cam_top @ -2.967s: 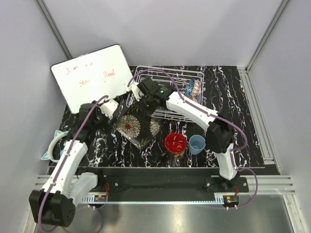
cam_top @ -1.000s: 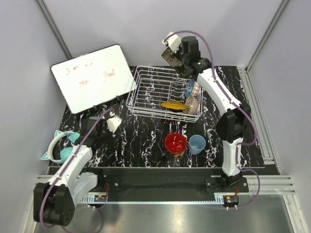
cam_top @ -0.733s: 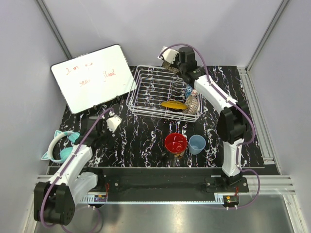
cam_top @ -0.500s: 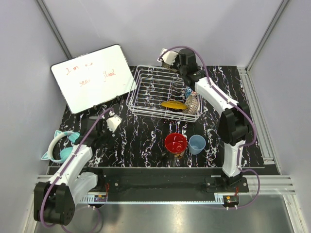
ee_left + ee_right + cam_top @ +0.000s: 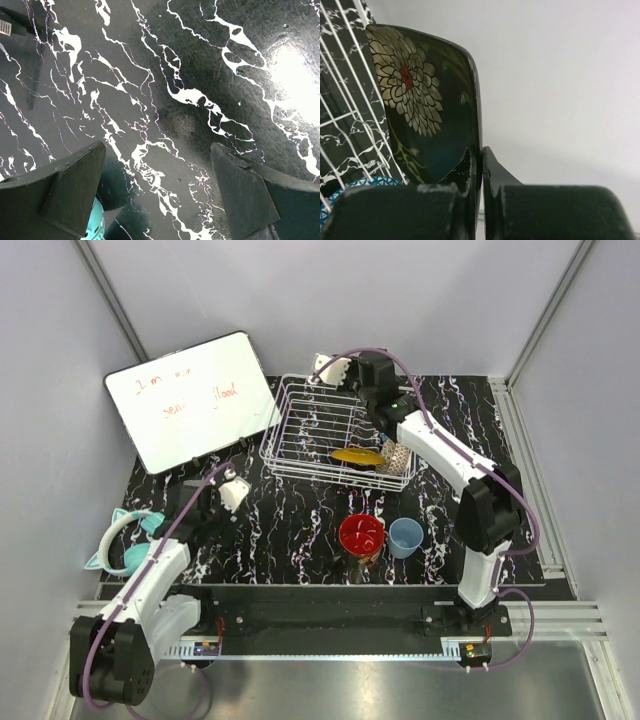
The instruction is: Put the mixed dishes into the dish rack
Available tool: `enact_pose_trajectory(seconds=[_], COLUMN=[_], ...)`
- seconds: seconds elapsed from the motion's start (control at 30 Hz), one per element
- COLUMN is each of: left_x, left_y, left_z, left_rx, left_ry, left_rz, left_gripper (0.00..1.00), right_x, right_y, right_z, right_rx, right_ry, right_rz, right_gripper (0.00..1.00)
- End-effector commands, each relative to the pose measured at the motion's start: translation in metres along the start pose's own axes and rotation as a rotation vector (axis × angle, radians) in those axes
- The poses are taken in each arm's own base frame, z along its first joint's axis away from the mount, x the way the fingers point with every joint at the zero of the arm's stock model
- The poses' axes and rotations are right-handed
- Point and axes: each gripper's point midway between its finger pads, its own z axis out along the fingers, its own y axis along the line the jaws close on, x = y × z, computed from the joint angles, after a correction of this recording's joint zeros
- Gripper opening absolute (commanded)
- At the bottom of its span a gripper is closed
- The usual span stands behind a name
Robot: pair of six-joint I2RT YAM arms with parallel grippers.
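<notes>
My right gripper (image 5: pixel 341 374) is shut on the edge of the floral dish (image 5: pixel 420 95), a dark dish with a pale chrysanthemum, and holds it upright over the far edge of the dish rack (image 5: pixel 300 430). The rack's wires (image 5: pixel 345 100) show left of the dish in the right wrist view. The yellow-and-dark plate (image 5: pixel 357 456) and a patterned dish (image 5: pixel 397 453) stand in the rack. The rim of the blue patterned bowl (image 5: pixel 350 186) shows below the wires. The red bowl (image 5: pixel 361 533) and the pale blue cup (image 5: pixel 405 537) stand on the table in front of the rack. My left gripper (image 5: pixel 232 490) is open and empty over the marble table (image 5: pixel 200 75).
A white writing board (image 5: pixel 195 400) leans at the back left, close to the rack's left end. Teal cat-ear headphones (image 5: pixel 125 545) lie at the left edge, and their teal edge (image 5: pixel 95 230) shows by my left finger. Grey walls close in the back and sides.
My right gripper lifted the floral dish from above the table up and back to the rack's far edge. My left arm drew back, then stayed still.
</notes>
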Motion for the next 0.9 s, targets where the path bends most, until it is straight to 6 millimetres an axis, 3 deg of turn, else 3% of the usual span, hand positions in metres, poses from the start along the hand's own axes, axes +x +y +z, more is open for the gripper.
enact_pose_trajectory(seconds=[0.0,0.57,0.87], left_x=[-0.007,-0.007,-0.007], left_y=[0.009,0.009,0.01], left_z=[-0.001,-0.002,-0.002], left_rx=[-0.044,-0.046,-0.047], left_ry=[-0.041,-0.043,-0.041], left_rz=[-0.003,-0.008,-0.015], left_gripper=[0.93,0.93,0.93], right_x=[-0.045,-0.024,-0.038], right_y=[-0.104,-0.058,-0.075], right_z=[-0.052,-0.041,-0.038], right_rx=[0.293,0.187,0.226], right_ry=[-0.14,-0.124,-0.166], right_rz=[-0.017,-0.157,-0.252], right_gripper=[0.0,0.0,0.0])
